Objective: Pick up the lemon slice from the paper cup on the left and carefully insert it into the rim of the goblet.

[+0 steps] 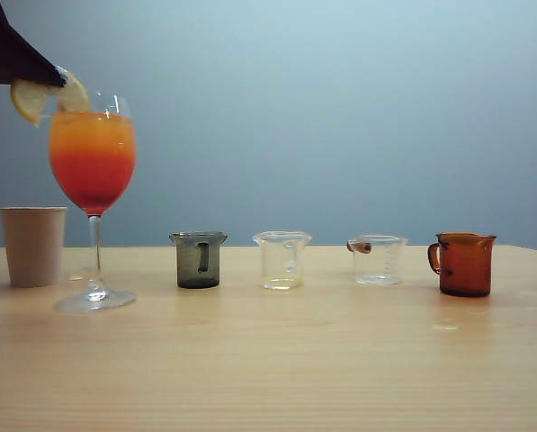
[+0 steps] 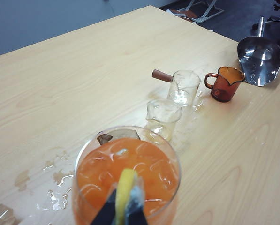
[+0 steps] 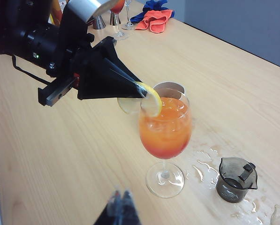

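The light wooden bench [image 1: 340, 360] carries a row of vessels: directly below the left gripper's fingers [image 1: 52, 76] stands the goblet [image 1: 93, 171] on its round foot, with the paper cup [image 1: 32, 245] just beside it on the side away from the others. Farther along the row from those fingers stand a dark grey jug [image 1: 198, 259], a clear jug [image 1: 281, 259], a second clear jug with a brown handle [image 1: 378, 259] and an amber jug [image 1: 463, 264], each apart from its neighbour. Spilled water [image 2: 55, 197] wets the wood near the goblet's foot, and a steel scoop [image 2: 261, 60] lies past the amber jug.
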Motion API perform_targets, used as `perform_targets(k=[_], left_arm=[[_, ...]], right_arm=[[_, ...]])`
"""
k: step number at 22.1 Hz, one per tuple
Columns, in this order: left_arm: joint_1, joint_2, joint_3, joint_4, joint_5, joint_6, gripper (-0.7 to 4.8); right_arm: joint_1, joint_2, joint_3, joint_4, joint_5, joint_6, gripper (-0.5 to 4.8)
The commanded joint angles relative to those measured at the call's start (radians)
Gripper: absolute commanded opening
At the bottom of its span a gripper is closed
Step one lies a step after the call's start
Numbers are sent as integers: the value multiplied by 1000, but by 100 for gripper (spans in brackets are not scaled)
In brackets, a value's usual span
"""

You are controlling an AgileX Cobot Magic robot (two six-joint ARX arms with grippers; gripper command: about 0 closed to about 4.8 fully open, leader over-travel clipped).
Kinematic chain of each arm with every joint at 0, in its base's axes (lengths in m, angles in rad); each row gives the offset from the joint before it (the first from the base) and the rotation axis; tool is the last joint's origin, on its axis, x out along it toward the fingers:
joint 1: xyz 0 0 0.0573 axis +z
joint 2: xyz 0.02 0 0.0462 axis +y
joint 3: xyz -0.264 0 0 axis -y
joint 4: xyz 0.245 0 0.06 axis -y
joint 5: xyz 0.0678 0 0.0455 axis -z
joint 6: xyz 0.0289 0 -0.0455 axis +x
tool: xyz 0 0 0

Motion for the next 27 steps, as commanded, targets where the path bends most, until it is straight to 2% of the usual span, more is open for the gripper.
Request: perform_targets(k=[1,14,27], left_arm=[[1,-3,0,-1,2,11,-6],[-8,-2,0,-1,-35,11,-6],[-26,-2,0,19,-20,7,8]], right_arm=[[1,-5,4,20,0,-1,-6],[1,-5,4,20,0,-2,-6],[0,-5,4,24,0,-2,-6]])
